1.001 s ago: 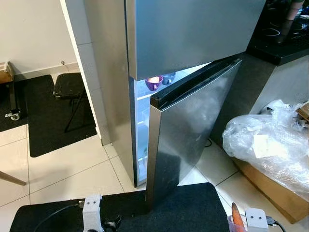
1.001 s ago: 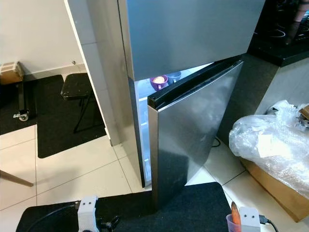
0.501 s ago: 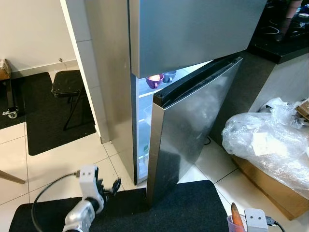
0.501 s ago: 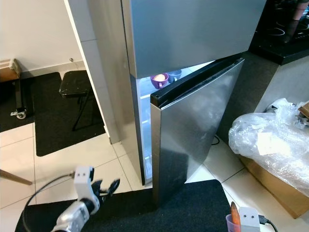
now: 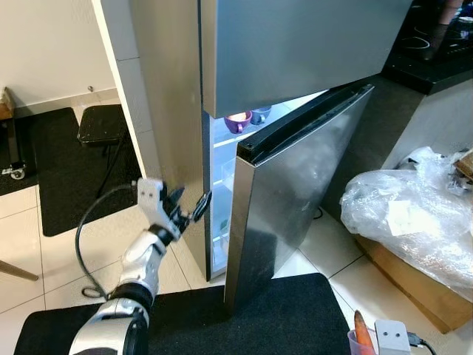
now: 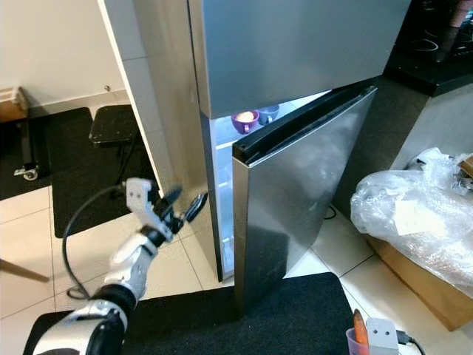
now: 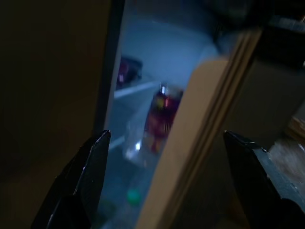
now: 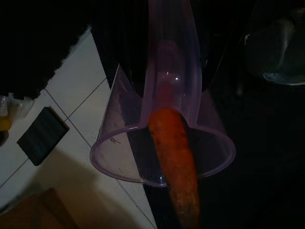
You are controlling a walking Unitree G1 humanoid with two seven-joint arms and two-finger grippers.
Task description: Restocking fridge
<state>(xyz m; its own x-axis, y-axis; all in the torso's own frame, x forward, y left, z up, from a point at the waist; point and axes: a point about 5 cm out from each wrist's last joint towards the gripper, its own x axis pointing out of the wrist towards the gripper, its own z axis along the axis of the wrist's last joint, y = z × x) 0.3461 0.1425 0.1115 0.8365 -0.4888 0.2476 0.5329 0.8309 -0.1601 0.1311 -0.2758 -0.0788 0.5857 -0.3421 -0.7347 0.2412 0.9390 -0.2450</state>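
The left gripper (image 5: pixel 191 208), its fingers spread, hovers level with the lit gap beside the half-open stainless-steel lower fridge door (image 5: pixel 295 185), whose tall free edge lies just to the gripper's right.

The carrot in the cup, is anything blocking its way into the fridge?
Yes. The lower fridge door is only ajar, leaving a narrow gap. The left claw, open, is at that gap's edge; the carrot sits in the cup.

Head views are bright and sharp, the fridge (image 5: pixel 222 148) interior glowing; both wrist views are dim and soft.
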